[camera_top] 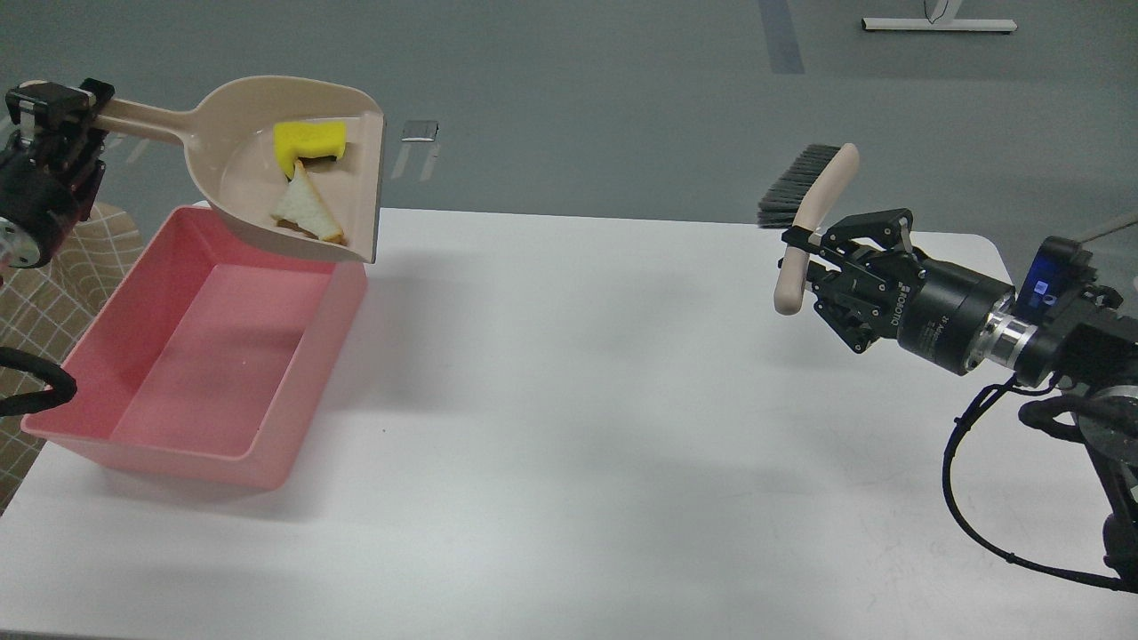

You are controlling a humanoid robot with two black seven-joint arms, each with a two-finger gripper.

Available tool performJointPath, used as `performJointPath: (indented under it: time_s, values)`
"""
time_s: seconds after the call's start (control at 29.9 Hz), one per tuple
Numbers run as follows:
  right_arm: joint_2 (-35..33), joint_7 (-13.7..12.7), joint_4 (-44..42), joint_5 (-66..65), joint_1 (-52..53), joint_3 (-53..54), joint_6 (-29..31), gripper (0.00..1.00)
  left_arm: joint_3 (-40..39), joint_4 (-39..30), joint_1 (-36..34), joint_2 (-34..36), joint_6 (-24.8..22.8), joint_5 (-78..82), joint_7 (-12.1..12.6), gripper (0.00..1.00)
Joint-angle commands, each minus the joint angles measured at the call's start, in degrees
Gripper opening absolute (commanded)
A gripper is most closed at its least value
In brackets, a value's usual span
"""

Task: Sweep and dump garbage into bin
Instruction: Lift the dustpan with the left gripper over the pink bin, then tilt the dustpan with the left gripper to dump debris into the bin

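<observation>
My left gripper [55, 102] is shut on the handle of the beige dustpan [244, 169] and holds it in the air over the far right corner of the pink bin [293, 382]. The yellow sponge [308, 143] and the triangular bread slice [305, 212] lie inside the dustpan. The bin stands on the left of the white table, and its inside looks empty. My right gripper [805, 253] is shut on the beige handle of a brush [811, 204] and holds it up over the table's right side, bristles at the top.
The white table [578, 400] runs from the bin to my right arm. A checked cloth [53, 293] shows at the far left beside the bin. The grey floor lies beyond the table's far edge.
</observation>
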Motion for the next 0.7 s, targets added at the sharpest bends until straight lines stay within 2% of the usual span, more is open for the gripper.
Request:
performJointPath:
  time_s: [0.0, 0.3, 0.67]
  values:
    - [0.0, 0.0, 0.0, 0.0, 0.0, 0.0, 0.0, 0.01, 0.0, 0.5, 1.9, 2.0, -1.2, -0.1, -1.1, 0.0]
    - [0.1, 0.0, 0.0, 0.0, -0.3, 0.0, 0.0, 0.01, 0.5, 3.5, 4.4, 5.7, -4.1, 0.0, -1.1, 0.0]
    - [0.2, 0.0, 0.0, 0.0, -0.3, 0.3, 0.0, 0.01, 1.1, 4.0, 5.1, 9.4, -4.4, 2.5, -1.1, 0.0]
